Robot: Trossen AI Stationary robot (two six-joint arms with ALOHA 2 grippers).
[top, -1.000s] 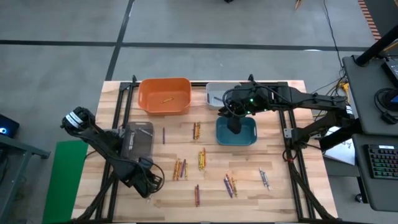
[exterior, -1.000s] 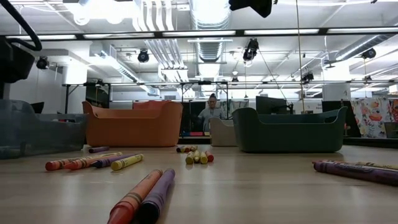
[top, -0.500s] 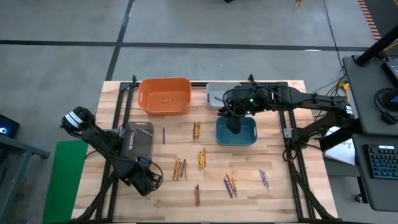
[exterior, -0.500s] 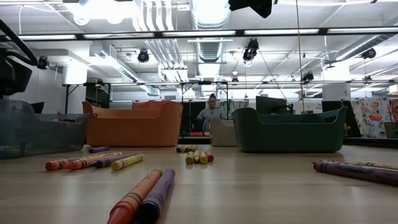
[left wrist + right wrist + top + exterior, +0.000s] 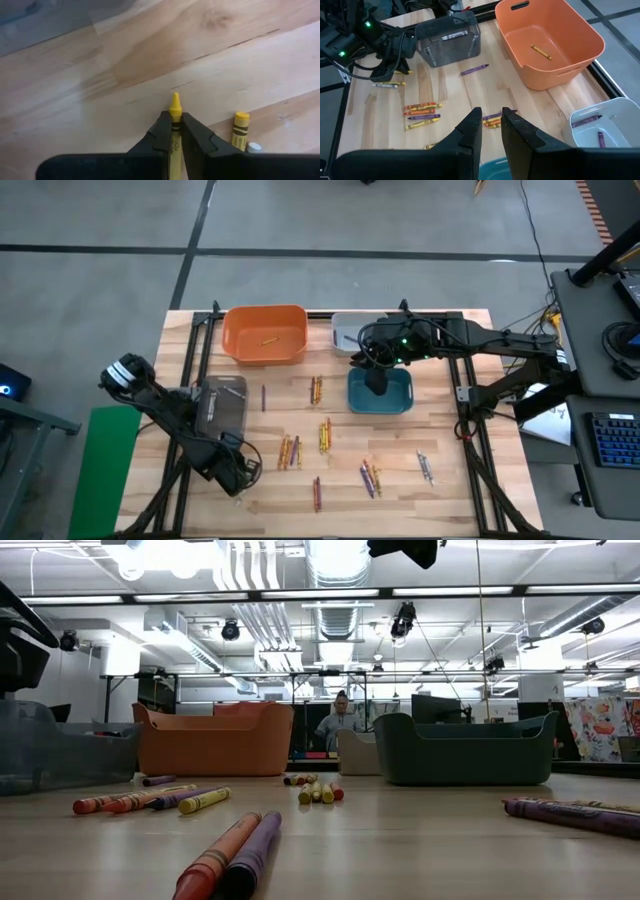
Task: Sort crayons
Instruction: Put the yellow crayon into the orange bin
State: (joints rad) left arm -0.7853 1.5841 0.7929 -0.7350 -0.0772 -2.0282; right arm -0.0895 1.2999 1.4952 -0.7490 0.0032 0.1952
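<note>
Crayons lie in loose groups on the wooden table (image 5: 450,490), among them one (image 5: 289,452) and another (image 5: 370,477). My left gripper (image 5: 238,475) points down at the near left and is shut on a yellow crayon (image 5: 174,112). A second yellow crayon (image 5: 240,131) and a white one (image 5: 253,147) lie beside it on the wood. My right gripper (image 5: 491,131) hangs high over the teal bin (image 5: 380,392), open, with nothing between its fingers. My left gripper pinches the yellow crayon by its two long sides (image 5: 174,125) between its two fingers, close behind the pointed tip. The fingers come from above, pointing down. The tip (image 5: 174,104) sticks out past the fingers, and the crayon lies level on the table.
An orange bin (image 5: 264,334) with one crayon in it and a white bin (image 5: 350,330) with purple crayons stand at the far edge. A clear grey bin (image 5: 220,405) stands at the left, close to my left arm. Bare wood lies along the near edge.
</note>
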